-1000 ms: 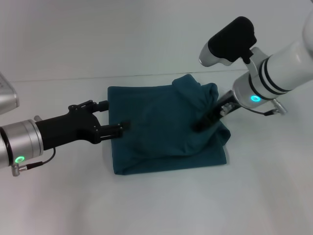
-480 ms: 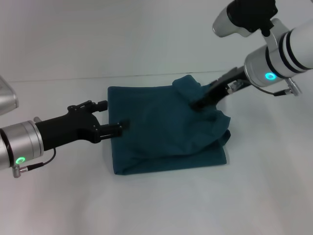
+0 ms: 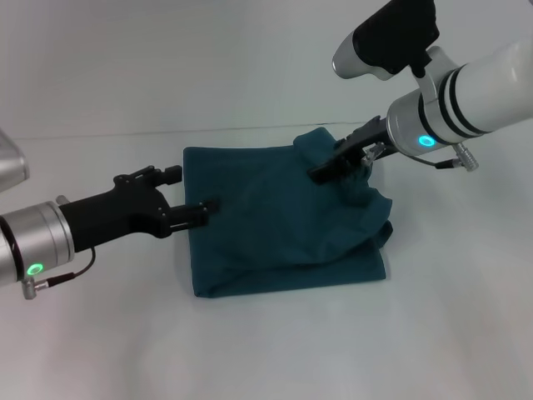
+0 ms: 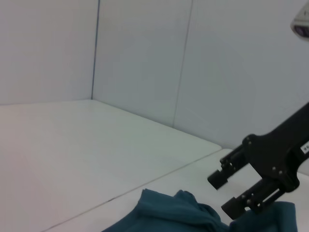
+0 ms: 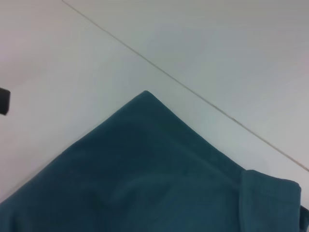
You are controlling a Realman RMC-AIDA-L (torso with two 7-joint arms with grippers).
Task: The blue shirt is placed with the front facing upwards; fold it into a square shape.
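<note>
The blue shirt (image 3: 275,225) lies on the white table as a rough square with no print showing. Its back right part is bunched into a raised fold (image 3: 333,154). My right gripper (image 3: 321,172) hovers just over that fold. In the left wrist view it (image 4: 226,193) shows open, with nothing between its fingers, above the shirt (image 4: 183,212). My left gripper (image 3: 206,210) reaches in from the left and hovers above the shirt's left edge. The right wrist view shows a flat corner of the shirt (image 5: 145,183) on the table.
The white table (image 3: 266,350) stretches all round the shirt, with a seam line (image 3: 125,133) behind it and more table beyond. A grey object (image 3: 10,171) sits at the far left edge of the head view.
My right gripper has lifted out of the cloth at the shirt's right side and moved up and left over the back fold. The left gripper has barely moved.
</note>
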